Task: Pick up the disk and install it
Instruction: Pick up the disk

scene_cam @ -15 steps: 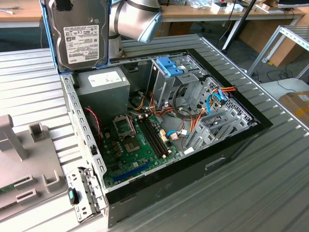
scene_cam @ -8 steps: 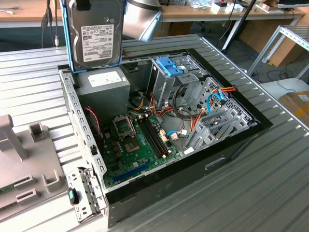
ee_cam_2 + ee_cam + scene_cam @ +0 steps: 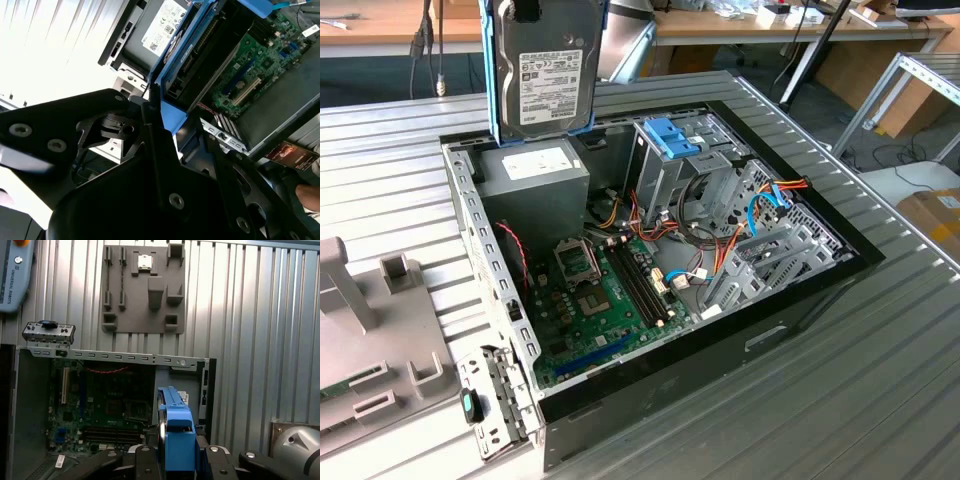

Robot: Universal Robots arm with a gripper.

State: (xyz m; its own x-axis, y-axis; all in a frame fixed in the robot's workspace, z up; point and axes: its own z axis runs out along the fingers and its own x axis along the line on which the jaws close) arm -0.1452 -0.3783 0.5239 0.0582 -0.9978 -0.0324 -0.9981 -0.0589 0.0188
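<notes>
The disk point(image 3: 545, 75) is seen in dark grey with a white label, framed in bright blue (rails and tab). The motherboard point(image 3: 582, 325) is done in green, the table point(image 3: 880, 340) ribbed in silver.

Seen from my remote station: an open desktop computer case point(image 3: 480, 240) lies on the ribbed metal counter point(image 3: 880, 380), its grey power supply point(image 3: 538, 170) beneath the pincer point(image 3: 177, 462). Farther from the pincer, a green motherboard point(image 3: 595, 300) covers the case floor. Beside the board stand a silver drive cage point(image 3: 660, 175) topped with blue clips point(image 3: 672, 138) and a tangle of orange and red wires point(image 3: 725, 245). Beside the case, a grey fixture plate point(image 3: 142, 290) rests on the counter.
</notes>
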